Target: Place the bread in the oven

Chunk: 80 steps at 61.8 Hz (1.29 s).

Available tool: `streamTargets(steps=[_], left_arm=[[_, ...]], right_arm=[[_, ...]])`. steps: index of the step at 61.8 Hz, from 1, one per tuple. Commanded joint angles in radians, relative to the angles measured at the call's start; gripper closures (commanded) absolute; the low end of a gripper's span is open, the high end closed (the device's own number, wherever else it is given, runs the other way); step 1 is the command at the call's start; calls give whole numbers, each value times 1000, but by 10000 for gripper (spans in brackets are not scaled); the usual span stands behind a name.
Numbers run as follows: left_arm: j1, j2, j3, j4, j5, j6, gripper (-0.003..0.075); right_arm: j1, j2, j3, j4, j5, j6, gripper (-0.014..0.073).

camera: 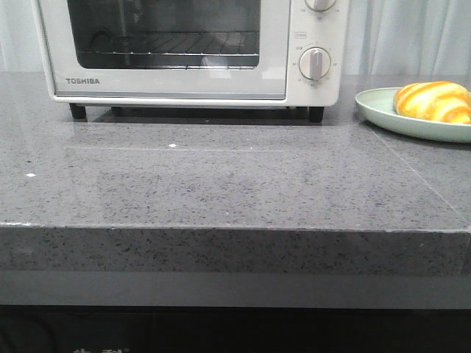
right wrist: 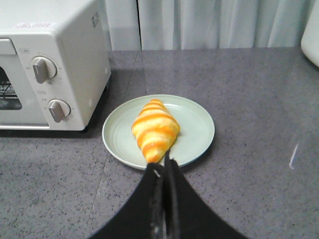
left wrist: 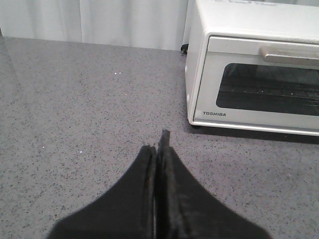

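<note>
The bread (camera: 434, 101) is a glossy yellow roll with orange stripes, lying on a pale green plate (camera: 383, 112) at the right of the counter. In the right wrist view the bread (right wrist: 155, 129) sits in the middle of the plate (right wrist: 197, 127). My right gripper (right wrist: 163, 164) is shut and empty, hanging short of the bread's near tip. The white Toshiba oven (camera: 176, 87) stands at the back with its glass door closed. My left gripper (left wrist: 158, 144) is shut and empty over bare counter, to the left of the oven (left wrist: 204, 74). Neither gripper shows in the front view.
The grey speckled counter (camera: 221, 184) has a front edge close to the camera. The oven's knobs (right wrist: 59, 109) are on its front, at the end nearer the plate. A white curtain hangs behind the counter. A white object (right wrist: 313, 35) shows at the far edge of the right wrist view.
</note>
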Motion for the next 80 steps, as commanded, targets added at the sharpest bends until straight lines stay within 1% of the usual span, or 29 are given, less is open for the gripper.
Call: streamTargets(steps=[1,10,12,14,16,18,22,23,25,26,28,32,38,43,47,58,67,70,75,80], left_arm=[[2,34,-35,-10,-73,-8,738],[2,46,-35,-10,-66,-8,738],[2,46,-35,-10,-66,-8,738],[2,46,-35,-10,-66,-8,738],[2,46,-35,-10,-66,-8,738],[2,46,-35,-10,-66,-8,738],[2,46,-35,-17,-66,-8,738],[2,46,-35,-22,-66,-8,738],[2,46,-35,-40,-66,-8,738],[2,46,-35,-49,-66,-8,738],[2,46,-35,-69,-66,-5,738],[2,53,-35,-113,-79,63,738],[-26,71,-35,-248,-133,145,738],[-63,102,-35,-363,-198,252,738],[-93,135,-40,-411,-241,287,738],[-182,262,-97,-413,-316,290,738],[-283,386,-163,-399,-374,335,738],[-317,426,-190,-376,-385,337,738],[-377,499,-238,-295,-382,337,738],[-431,572,-286,-271,-382,335,738]], right_arm=[[3,36,-23,10,-45,-5,661],[3,56,-23,10,-20,-6,657],[3,56,-23,9,-14,-6,641],[3,56,-23,6,-11,-6,603],[3,56,-23,5,-11,-6,545],[3,56,-23,4,-11,-6,467],[3,56,-23,-1,-15,-6,273],[3,56,-23,-2,-17,-6,212],[3,56,-23,-3,-17,-6,137],[3,56,-23,-3,-17,-6,85],[3,56,-23,-3,-17,-6,12],[3,56,-23,-3,-18,-6,-71],[3,56,-23,-3,-17,-6,-51],[3,56,-23,-3,-17,-6,-49],[3,56,-23,-3,-17,-6,-49],[3,56,-23,-3,-17,-6,-49],[3,56,-23,-3,-17,-6,-49],[3,56,-23,-3,-17,-6,-49],[3,56,-23,-3,-19,-6,-49],[3,56,-23,-3,-19,-6,-49]])
